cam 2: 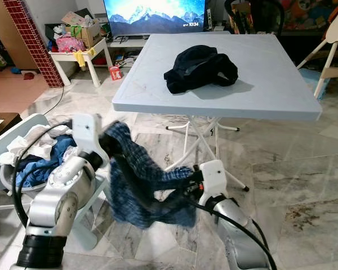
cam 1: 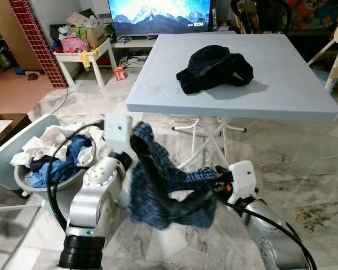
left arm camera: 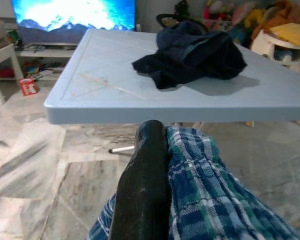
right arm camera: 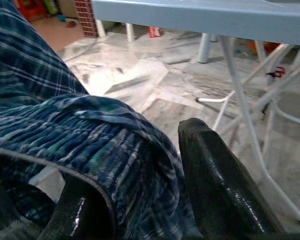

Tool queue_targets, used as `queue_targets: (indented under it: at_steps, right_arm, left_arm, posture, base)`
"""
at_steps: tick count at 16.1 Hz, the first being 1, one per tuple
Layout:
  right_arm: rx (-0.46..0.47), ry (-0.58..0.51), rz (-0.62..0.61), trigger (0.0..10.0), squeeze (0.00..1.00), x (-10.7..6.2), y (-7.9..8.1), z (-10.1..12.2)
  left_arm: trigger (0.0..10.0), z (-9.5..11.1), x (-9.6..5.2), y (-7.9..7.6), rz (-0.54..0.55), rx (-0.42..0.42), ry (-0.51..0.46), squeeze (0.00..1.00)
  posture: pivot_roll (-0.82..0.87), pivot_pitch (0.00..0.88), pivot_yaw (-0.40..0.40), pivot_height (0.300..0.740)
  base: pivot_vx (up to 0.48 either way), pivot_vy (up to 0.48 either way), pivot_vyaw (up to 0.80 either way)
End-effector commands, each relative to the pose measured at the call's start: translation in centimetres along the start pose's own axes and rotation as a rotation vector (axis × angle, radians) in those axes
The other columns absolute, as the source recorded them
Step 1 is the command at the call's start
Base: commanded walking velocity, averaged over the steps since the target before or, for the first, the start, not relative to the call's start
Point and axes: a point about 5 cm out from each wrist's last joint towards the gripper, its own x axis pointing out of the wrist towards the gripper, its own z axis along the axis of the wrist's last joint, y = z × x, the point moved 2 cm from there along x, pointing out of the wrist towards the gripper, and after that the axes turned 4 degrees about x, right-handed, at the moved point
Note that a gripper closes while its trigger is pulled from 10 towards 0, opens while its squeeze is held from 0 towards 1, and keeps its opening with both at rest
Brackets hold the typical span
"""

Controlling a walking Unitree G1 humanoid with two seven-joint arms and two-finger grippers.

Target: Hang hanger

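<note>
I stand on a pale marble floor (cam 1: 304, 169), facing a light blue square surface (cam 1: 281, 73) on thin white folding legs. On it, toward the far middle, lies a crumpled black garment (cam 1: 214, 67), touching nothing else. Behind the surface a television (cam 1: 158, 14) glows with a mountain picture above a low shelf. At far left a red brick pillar (cam 1: 36, 39) rises beside a small white side table (cam 1: 81, 56) piled with boxes and bags; a red can (cam 1: 119, 73) stands on the floor near it. Just beside my left arm, a white laundry basket (cam 1: 50, 154) holds white and blue clothes.

Between my arms, below the near edge of the surface, hangs a blue plaid garment (cam 1: 163, 191). My left gripper (cam 1: 139, 147) holds its upper end, its fingers (left arm camera: 142, 185) together with the cloth pressed against them. My right gripper (cam 1: 205, 188) has its fingers (right arm camera: 220, 185) wide apart, with the lower bunch of the same cloth between them. I cannot make out a hanger anywhere; the plaid cloth is all I hold.
</note>
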Motion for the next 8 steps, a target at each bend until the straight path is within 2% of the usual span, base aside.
queue_targets:
  at_steps: [1,4,5,6,7,8]
  right_arm:
    - [-0.013,-0.034,0.018,10.0,1.00,0.2,0.3,0.9]
    - [0.041,-0.097,0.080,10.0,1.00,0.0,1.4,2.1]
    - [0.098,-0.098,0.173,10.0,1.00,-0.2,2.7,2.4]
    - [0.103,-0.083,0.261,10.0,1.00,-0.4,3.7,2.5]
    - [0.081,-0.055,0.365,10.0,1.00,-0.8,4.8,2.6]
    - [0.045,-0.036,0.404,10.0,1.00,-1.0,5.0,2.5]
  left_arm:
    - [0.0,-0.4,0.0,0.5,0.014,0.015,0.019,0.00]
    - [0.0,-1.9,-0.3,1.2,0.067,-0.001,0.048,0.00]
    - [0.0,-2.6,-0.4,1.9,0.106,0.023,0.055,0.00]
    - [0.0,-3.0,-0.4,2.3,0.136,0.023,0.064,0.00]
    - [0.0,-3.1,-0.3,2.7,0.163,-0.010,0.059,0.00]
    - [0.0,-2.9,-0.1,2.8,0.168,-0.012,0.052,0.00]
  posture:
    - [-0.12,0.022,0.074,0.740]
    - [-0.12,0.022,0.078,0.740]
    - [-0.12,0.020,0.078,0.740]
    - [-0.12,0.018,0.079,0.740]
    - [-0.12,0.017,0.080,0.740]
    - [-0.12,0.014,0.080,0.740]
  base:
    - [0.000,0.000,0.00]
    - [0.000,0.000,0.00]
    - [0.000,0.000,0.00]
    - [0.000,0.000,0.00]
    - [0.000,0.000,0.00]
    - [0.000,0.000,0.00]
